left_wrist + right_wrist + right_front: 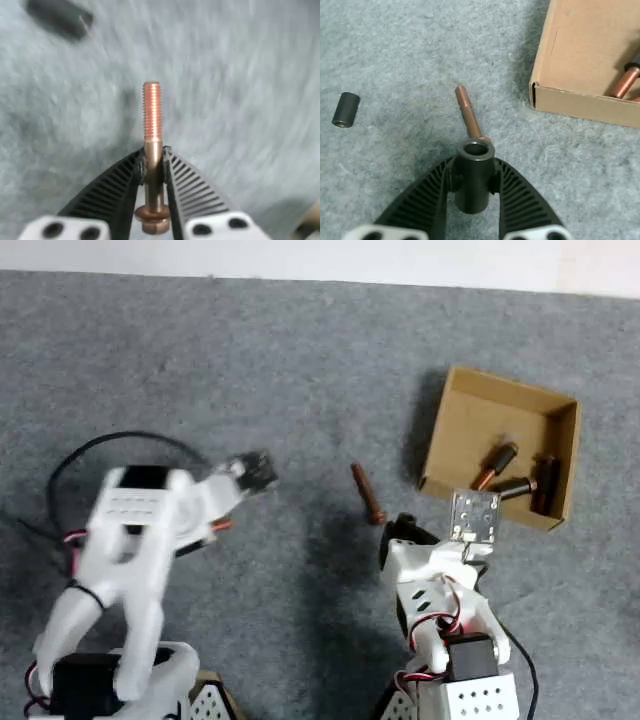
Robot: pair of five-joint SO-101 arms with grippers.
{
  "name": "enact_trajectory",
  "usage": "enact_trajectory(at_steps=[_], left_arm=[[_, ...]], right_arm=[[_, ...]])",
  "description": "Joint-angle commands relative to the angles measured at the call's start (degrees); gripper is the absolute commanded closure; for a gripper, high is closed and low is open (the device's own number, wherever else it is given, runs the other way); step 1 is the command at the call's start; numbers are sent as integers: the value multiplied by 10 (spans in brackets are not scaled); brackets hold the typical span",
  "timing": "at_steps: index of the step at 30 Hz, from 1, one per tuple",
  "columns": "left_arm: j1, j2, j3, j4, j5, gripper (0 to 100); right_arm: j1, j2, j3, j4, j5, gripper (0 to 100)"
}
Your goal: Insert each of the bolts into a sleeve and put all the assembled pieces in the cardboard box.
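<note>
Gripped a bolt [152, 115] in the left gripper [154, 152], threaded end leading out past the jaws, and a sleeve [475, 182] in the right gripper [474, 166], bore open, toward three o'clock from the bolt in the high view, apart, box [480, 415] beyond at two.

I see a copper bolt [152, 130] clamped in my left end effector [153, 156], a black sleeve [474, 177] in my right end effector [474, 172], a second bolt [367, 493] lying mid-bench [250, 350], and assembled pieces [495, 462] inside the cardboard box [465, 420].
</note>
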Motion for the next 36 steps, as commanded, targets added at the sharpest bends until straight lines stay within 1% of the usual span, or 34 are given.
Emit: enact_trajectory(at_steps=[1, 3, 5, 7, 10, 11, 12, 14, 17, 18, 20, 22, 24, 25, 28, 30, 31, 32, 33, 36], left_arm=[[-120, -24, 1, -6, -223, 995], [-142, -24, -3, -6, -251, 995], [-148, -25, -4, -6, -263, 995], [-149, -25, -10, -6, -262, 993], [-149, -25, -27, -6, -260, 990], [-150, -25, -32, -6, -255, 976], [-151, -25, -37, -7, -235, 950], [-151, -26, -49, -12, -155, 870], [-160, -29, -57, -33, 18, 741], [-166, -29, -57, -43, 68, 710], [-175, -29, -57, -69, 135, 684], [-185, -29, -53, -103, 195, 694], [-185, -29, -54, -117, 298, 713], [-186, -29, -55, -116, 369, 727], [-203, -29, -51, -75, 642, 773], [-195, -28, -51, -37, 787, 800], [-184, -29, -51, -19, 840, 812], [-178, -29, -51, -3, 874, 819], [-175, -29, -51, 9, 892, 822], [-175, -29, -37, 15, 920, 822]], right_arm=[[5, -7, -8, -16, 6, 990], [5, -7, -8, -16, 6, 990], [5, -7, -8, -16, 6, 990], [5, -7, -8, -16, 11, 990], [5, -7, -7, -16, 50, 990], [5, -7, -7, -15, 57, 990], [5, -7, -7, -14, 60, 990], [5, -7, -1, -13, 61, 990], [5, -7, 4, -15, 62, 990], [5, -7, 4, -15, 62, 990], [5, -7, 4, -15, 62, 990], [5, -7, 4, -15, 62, 990], [5, -7, 4, -15, 62, 990], [5, -7, 4, -15, 62, 990], [5, -7, 4, -15, 62, 990], [5, -7, 4, -15, 62, 990], [5, -7, 4, -15, 62, 990], [5, -7, 4, -15, 62, 990], [5, -7, 4, -15, 62, 990], [5, -7, 5, -15, 62, 990]])
